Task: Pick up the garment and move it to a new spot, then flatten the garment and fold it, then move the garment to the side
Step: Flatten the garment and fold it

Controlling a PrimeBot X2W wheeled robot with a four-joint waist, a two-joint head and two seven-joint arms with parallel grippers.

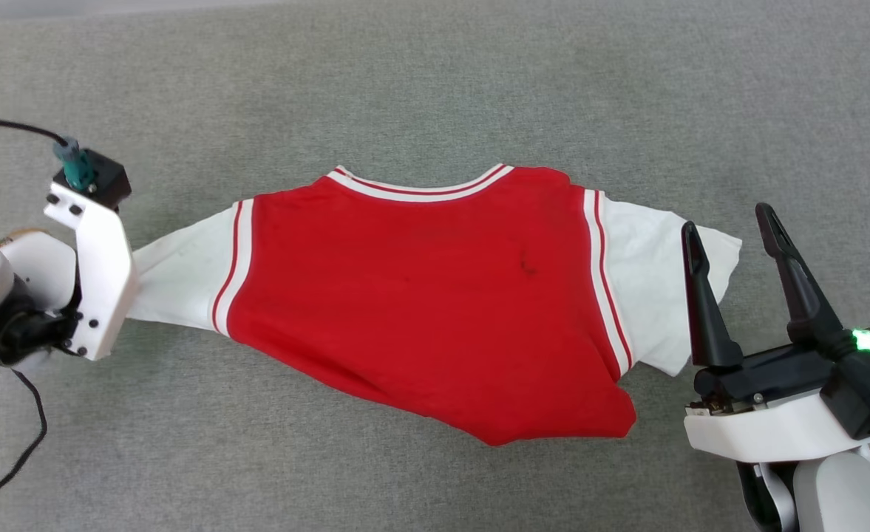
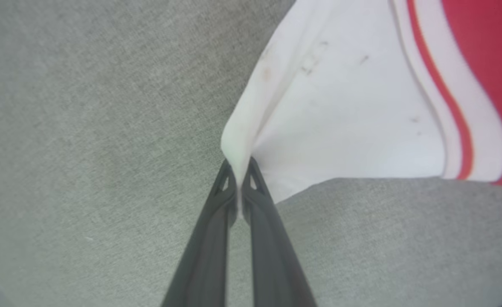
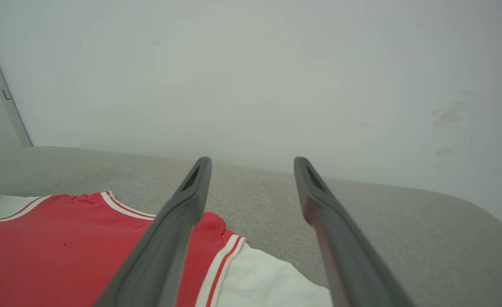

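Observation:
The garment (image 1: 435, 295) lies spread on the grey fabric surface with its plain red face up, collar toward the far side, and the lettering hidden. My left gripper (image 2: 239, 164) is shut on the tip of the white sleeve (image 2: 340, 106), pinching a fold of it. In the head view my left gripper's wrist (image 1: 94, 281) sits at that sleeve's end and covers the fingers. By the other white sleeve (image 1: 649, 281), my right gripper (image 1: 730, 222) stands open, with nothing between its fingers (image 3: 182, 213). The garment (image 3: 63, 247) lies low and to the left of them.
The grey fabric surface (image 1: 435, 89) extends on all sides of the garment. A pale wall (image 3: 251, 76) rises behind its far edge. A black cable (image 1: 28, 436) loops down at the left beside my arm.

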